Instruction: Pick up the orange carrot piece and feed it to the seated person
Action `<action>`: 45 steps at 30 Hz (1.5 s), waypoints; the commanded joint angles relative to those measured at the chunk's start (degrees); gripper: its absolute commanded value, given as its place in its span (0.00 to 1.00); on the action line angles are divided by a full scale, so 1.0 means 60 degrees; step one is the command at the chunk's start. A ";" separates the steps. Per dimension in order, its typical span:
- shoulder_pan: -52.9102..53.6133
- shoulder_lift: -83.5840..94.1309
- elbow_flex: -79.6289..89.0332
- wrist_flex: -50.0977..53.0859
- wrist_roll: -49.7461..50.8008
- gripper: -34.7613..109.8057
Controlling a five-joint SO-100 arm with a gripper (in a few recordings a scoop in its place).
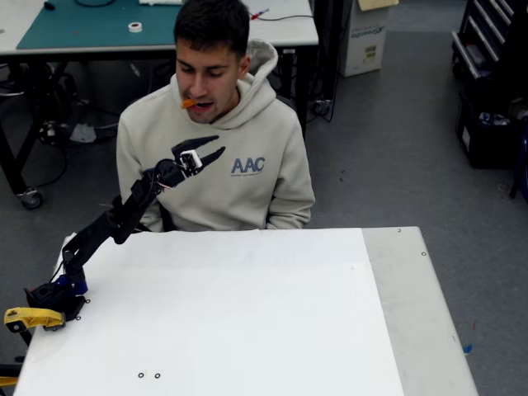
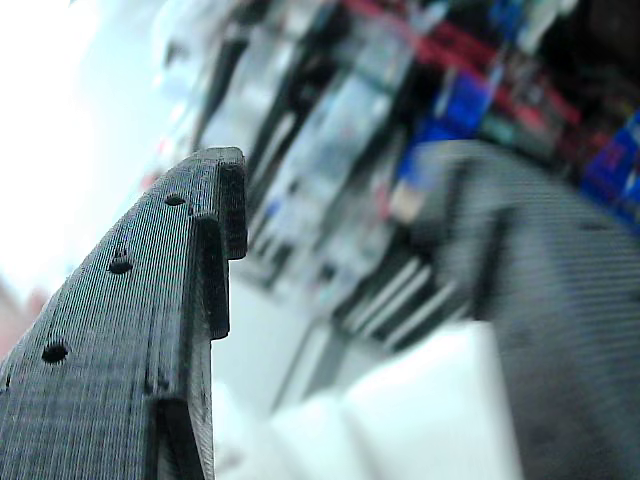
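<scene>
In the fixed view, the seated person (image 1: 216, 140), wearing a soft beige hoodie, is holding the stubby orange carrot piece (image 1: 189, 104) between the lips. The black, matte gripper (image 1: 216, 147) is hovering just below the chin, its pointed jaws spread apart and gripping nothing. The smooth white table (image 1: 247, 322) is lying bare ahead of the arm. In the wrist view, a ridged black finger (image 2: 150, 330) is showing sharply; the background is blurring beyond recognition.

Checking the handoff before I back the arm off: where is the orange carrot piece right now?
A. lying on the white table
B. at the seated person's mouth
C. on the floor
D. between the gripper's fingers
B: the orange carrot piece sits at the seated person's lips, above the open, empty gripper.
</scene>
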 commanded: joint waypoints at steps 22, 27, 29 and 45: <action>0.4116 0.4717 0.7295 -0.0117 -0.0308 0.22; 0.3926 0.6885 1.0737 -0.0249 -0.1860 0.22; 0.3560 0.7720 1.1997 -0.0264 -0.2695 0.22; 0.1040 1.3184 2.0112 -0.0132 -0.9404 0.22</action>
